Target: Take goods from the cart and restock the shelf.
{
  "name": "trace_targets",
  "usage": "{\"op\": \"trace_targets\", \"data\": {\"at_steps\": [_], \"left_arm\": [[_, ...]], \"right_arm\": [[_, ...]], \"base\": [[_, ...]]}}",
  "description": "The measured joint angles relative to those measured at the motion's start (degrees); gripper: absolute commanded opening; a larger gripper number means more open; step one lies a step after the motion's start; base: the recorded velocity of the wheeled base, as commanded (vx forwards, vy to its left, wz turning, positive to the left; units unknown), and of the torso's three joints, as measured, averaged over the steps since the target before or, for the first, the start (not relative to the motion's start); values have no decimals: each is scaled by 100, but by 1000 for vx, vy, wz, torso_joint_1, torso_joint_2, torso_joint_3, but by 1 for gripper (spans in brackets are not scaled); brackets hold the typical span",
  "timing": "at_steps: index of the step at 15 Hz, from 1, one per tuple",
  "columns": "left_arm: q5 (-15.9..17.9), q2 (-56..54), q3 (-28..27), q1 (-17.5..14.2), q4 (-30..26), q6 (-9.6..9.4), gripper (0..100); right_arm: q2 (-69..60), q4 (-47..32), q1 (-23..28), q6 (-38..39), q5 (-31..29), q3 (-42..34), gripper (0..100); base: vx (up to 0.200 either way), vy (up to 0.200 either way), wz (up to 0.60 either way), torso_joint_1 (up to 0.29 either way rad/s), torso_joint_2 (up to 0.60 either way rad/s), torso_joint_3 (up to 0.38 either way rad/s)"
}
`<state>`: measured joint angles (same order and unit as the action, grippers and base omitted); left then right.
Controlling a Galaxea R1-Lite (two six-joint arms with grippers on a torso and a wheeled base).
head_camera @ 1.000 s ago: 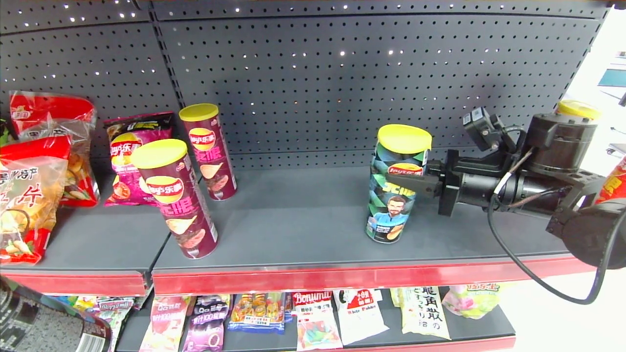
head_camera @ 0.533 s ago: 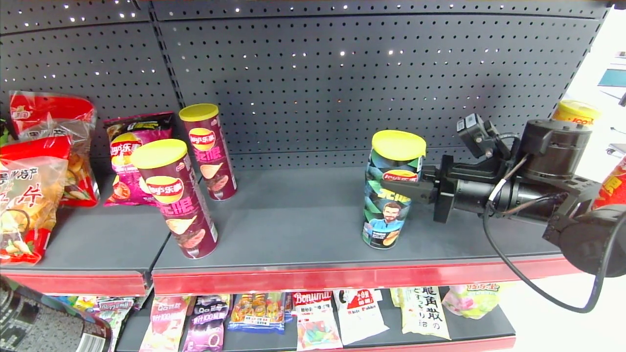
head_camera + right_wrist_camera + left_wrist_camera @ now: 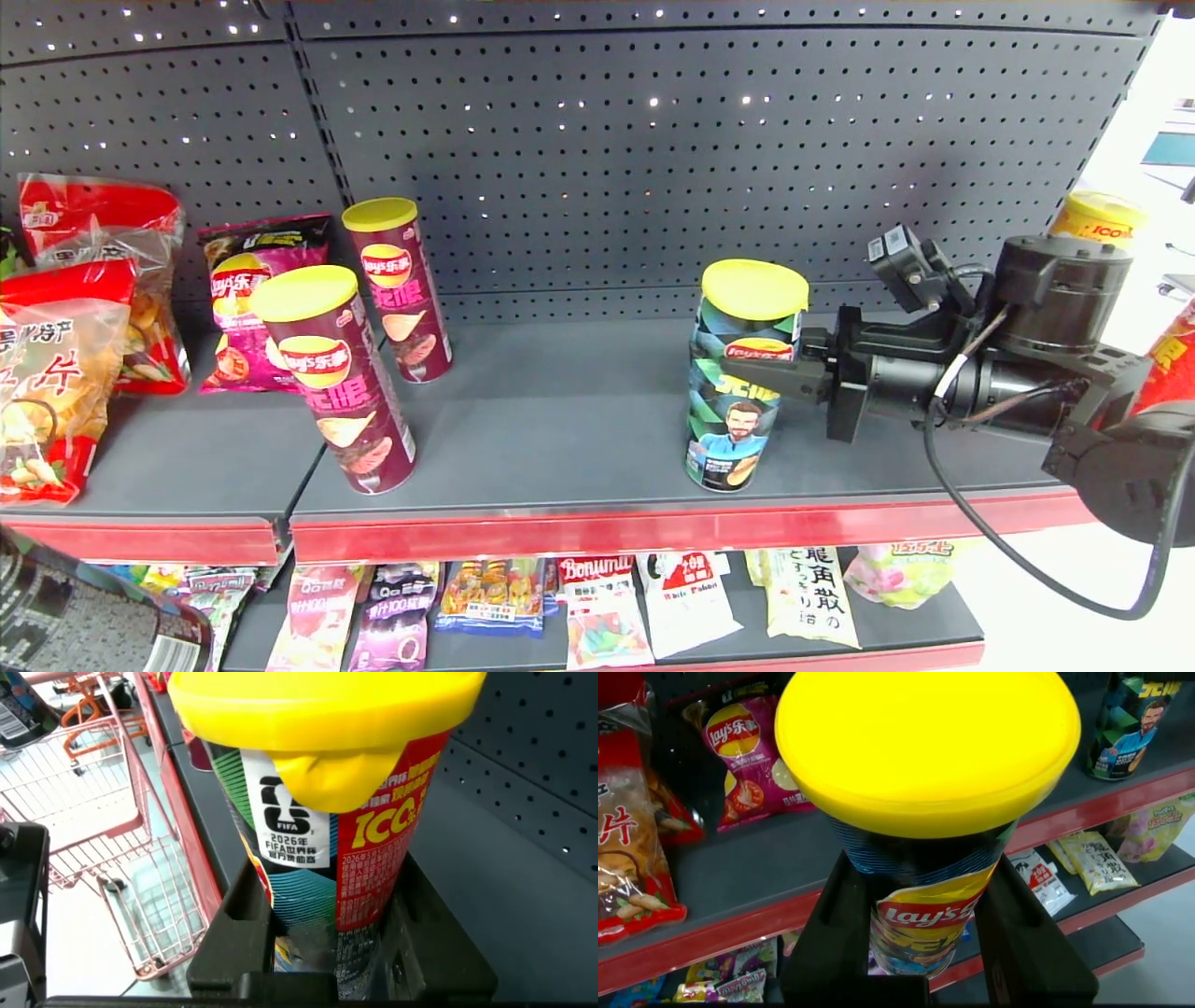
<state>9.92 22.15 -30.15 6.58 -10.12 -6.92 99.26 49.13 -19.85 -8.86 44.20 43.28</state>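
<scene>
My right gripper [image 3: 752,364] is shut on a green-and-blue chip can [image 3: 733,439] with a yellow lid, gripped around its upper body. The can leans slightly, its base low over the grey shelf [image 3: 579,420] near the red front edge; I cannot tell whether it touches. In the right wrist view the same can [image 3: 327,849] sits between the gripper's [image 3: 336,929] black fingers. My left gripper [image 3: 934,933] is shut on another yellow-lidded chip can [image 3: 924,905], held in front of the shelf. Behind it, the right arm's can [image 3: 1139,719] is still held over the shelf.
Two purple chip cans [image 3: 331,373] [image 3: 397,285] stand at the shelf's left, with a purple bag [image 3: 252,299] and red snack bags [image 3: 65,336] beyond. Snack packets [image 3: 597,597] fill the lower shelf. A yellow-lidded can [image 3: 1092,215] shows far right. A red wire cart [image 3: 112,840] stands beside the shelf.
My right gripper has carried its can leftward and lower, nearer the shelf's front edge. The other goods on the shelf have not moved.
</scene>
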Motion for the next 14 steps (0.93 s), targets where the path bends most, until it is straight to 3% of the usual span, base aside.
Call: {"op": "trace_targets", "data": {"at_steps": [14], "left_arm": [[0,-13,-9,0,0,-2,0]], "right_arm": [[-116,9,-11,-27,-9,-288,0]], "base": [[0,0,0,0,0,0]]}}
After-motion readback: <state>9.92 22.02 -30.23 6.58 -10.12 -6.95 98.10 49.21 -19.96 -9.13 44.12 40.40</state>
